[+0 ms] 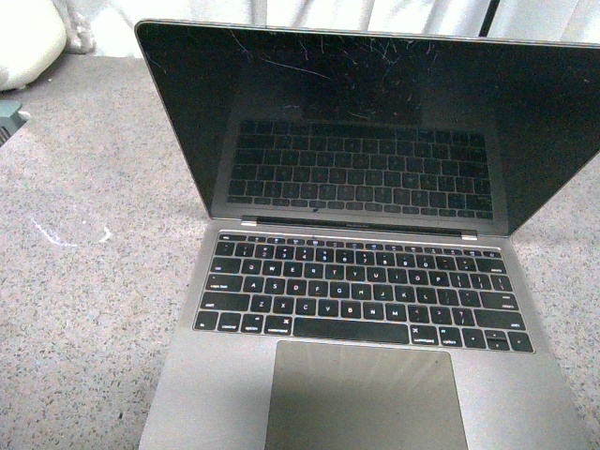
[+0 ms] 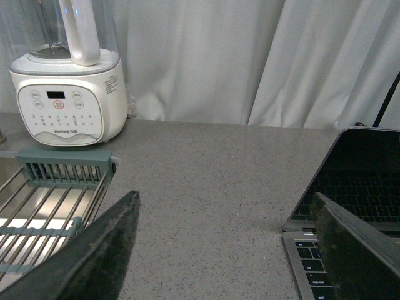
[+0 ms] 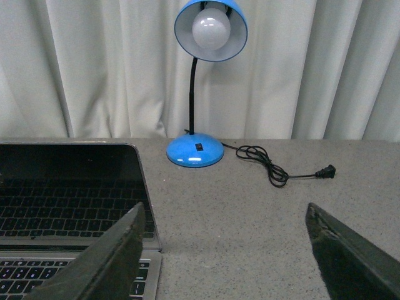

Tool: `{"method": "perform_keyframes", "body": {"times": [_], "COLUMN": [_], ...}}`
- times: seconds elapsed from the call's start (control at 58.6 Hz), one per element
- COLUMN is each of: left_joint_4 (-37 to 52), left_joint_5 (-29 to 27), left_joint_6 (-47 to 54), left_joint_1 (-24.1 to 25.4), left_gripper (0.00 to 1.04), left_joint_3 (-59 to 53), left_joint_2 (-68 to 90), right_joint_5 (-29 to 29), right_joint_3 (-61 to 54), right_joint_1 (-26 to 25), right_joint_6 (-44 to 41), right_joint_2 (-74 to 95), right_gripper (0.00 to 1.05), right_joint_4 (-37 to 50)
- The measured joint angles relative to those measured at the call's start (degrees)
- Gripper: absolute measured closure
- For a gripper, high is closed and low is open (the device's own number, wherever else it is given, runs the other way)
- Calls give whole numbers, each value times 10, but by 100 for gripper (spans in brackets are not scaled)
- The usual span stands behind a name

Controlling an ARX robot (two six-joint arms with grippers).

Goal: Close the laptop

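Observation:
The space-grey laptop (image 1: 375, 281) stands open in the middle of the front view, its scratched black screen upright and leaning back, its black keys and trackpad toward me. Neither gripper shows in the front view. My left gripper (image 2: 225, 250) is open and empty over the counter, beside the laptop's left edge (image 2: 350, 200). My right gripper (image 3: 225, 250) is open and empty over the counter, beside the laptop's right edge (image 3: 75, 200). Neither gripper touches the laptop.
A white blender base (image 2: 65, 94) and a metal drying rack (image 2: 44, 200) stand to the left. A blue desk lamp (image 3: 200, 87) with its black cord (image 3: 275, 165) stands to the right. White curtains hang behind the grey speckled counter (image 1: 94, 309).

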Motion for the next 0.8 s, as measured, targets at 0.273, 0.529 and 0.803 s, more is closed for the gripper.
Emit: {"method": "perform_keyframes", "body": {"times": [0.273,0.529,0.803], "left_joint_4": [52,68,252], "left_joint_5": [-44,-34,4], "left_joint_6": [-61,-164,-180], "left_joint_1": [-16,-7,-2], "left_gripper": [99,101,101], "left_joint_3": [-2,0,69], "left_joint_2": [-5,10,254], "right_joint_5": [158,343,101], "right_joint_3": [-6,-2,23], "right_joint_1": [56,88,-76], "right_joint_6": [-24,-22,-32], "right_joint_2": [28,41,273], "right_gripper": [96,103,103], "right_joint_4": [104,181,318]}}
